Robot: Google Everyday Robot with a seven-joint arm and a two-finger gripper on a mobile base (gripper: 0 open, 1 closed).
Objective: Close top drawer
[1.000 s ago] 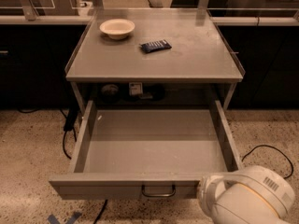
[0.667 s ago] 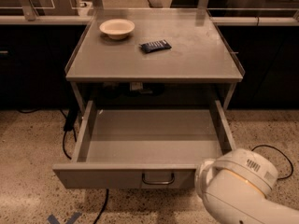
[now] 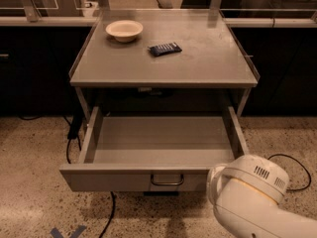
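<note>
Pushed slightly inward since before, the top drawer is mostly open; my hand hides behind my arm, lower right, its grip untellable. I'd press squarely, nearer centre.

Speckled terrazzo floor, dark cabinets behind grey metal table, black cables on floor, blue tape mark

cream bowl: rear-left on tabletop | dark packet: mid-tabletop, apart from bowl | black cables: floor, left
</note>
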